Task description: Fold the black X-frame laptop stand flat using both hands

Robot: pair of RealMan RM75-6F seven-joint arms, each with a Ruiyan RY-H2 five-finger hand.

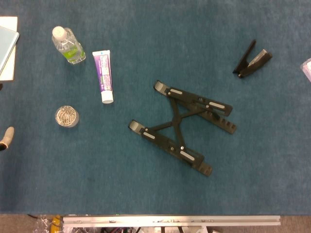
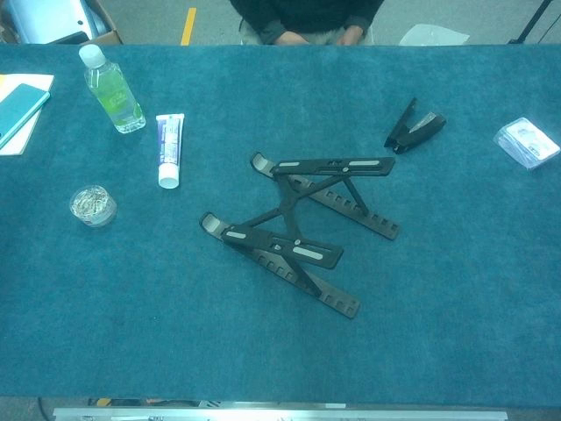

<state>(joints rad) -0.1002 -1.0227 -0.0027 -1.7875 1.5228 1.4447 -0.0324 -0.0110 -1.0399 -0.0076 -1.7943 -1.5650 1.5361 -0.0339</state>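
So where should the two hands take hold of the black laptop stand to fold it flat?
Probably one hand on each long rail of the laptop stand: the far rail and the near rail, coming from above on the outer sides. The rails sit spread and raised on the X-brace, so pressing them together should collapse it.
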